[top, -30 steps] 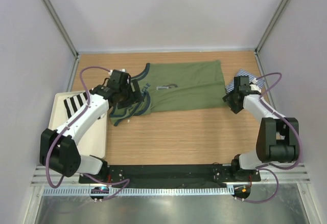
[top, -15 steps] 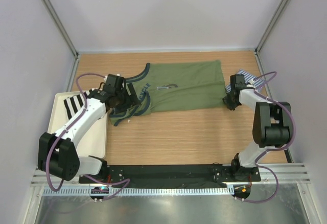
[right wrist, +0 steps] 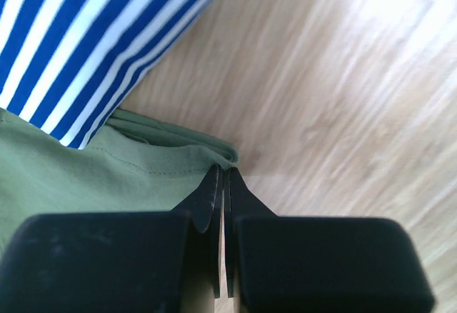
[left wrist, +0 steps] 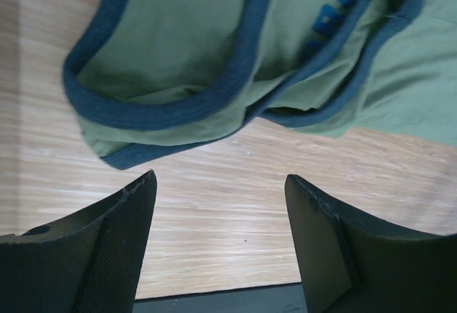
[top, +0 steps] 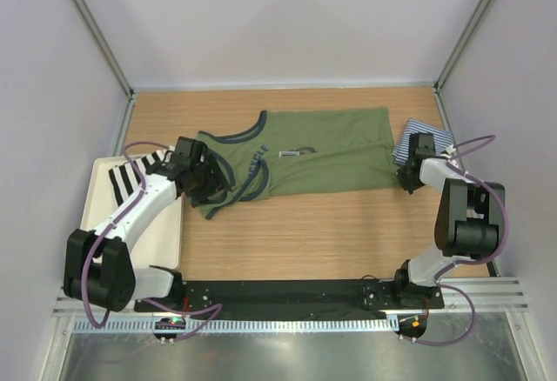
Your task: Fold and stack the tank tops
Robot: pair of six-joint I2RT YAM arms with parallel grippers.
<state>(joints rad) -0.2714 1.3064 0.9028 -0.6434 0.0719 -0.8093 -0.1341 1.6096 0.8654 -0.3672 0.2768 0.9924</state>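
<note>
- The olive green tank top (top: 331, 150) is carrying navy chest lettering that is running sideways near the neckline; from above it is looking like "CYCLE", though it is too small to be certain.
- In the left wrist view only the lower parts of a few blue letters are showing on the olive green tank top (left wrist: 178, 41), cut by a strap and not readable.
- A small pale label (top: 291, 152) is sitting near the middle of the chest, its print too small to read.
- The green top is lying spread flat across the far half of the wooden table (top: 331, 224), hem to the right, its navy-trimmed straps looping loosely and a little crumpled at the left end.
- The striped tank top (top: 428, 135) is lying folded at the table's far right; in the right wrist view, the striped tank top (right wrist: 86, 34) is overlapping the green hem.
- The left gripper (top: 207, 188) is hovering just beside the straps; the left gripper (left wrist: 221, 206) is spread wide over bare wood, holding nothing.
- The right gripper (top: 406, 178) is sitting at the hem's near right corner; the right gripper (right wrist: 223, 177) is clenched, tips pinching the corner of the olive green tank top (right wrist: 86, 177).
- A cream tray (top: 165, 233) with dark stripes is resting at the table's left edge.
</note>
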